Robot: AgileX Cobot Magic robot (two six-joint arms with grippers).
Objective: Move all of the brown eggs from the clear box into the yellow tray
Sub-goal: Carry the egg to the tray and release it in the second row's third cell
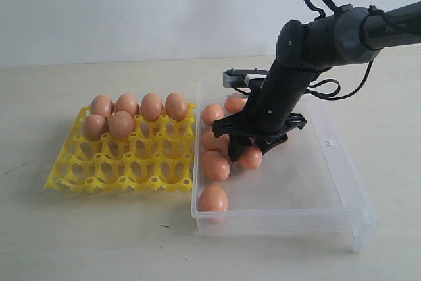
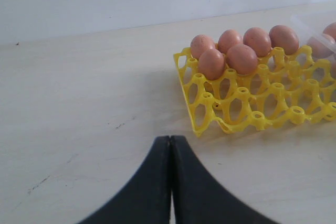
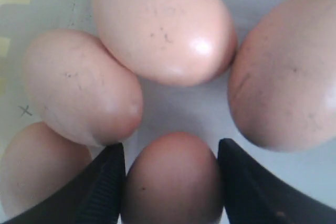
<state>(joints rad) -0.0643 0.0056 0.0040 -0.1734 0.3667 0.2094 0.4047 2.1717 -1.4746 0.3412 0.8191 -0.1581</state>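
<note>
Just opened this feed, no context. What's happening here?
The right end effector is down in the clear box, its fingers on either side of one egg; whether it grips yet is unclear. Six brown eggs already sit in the yellow tray, and at least five more lie in the box. The left end effector is shut, over the table near the tray.
</note>
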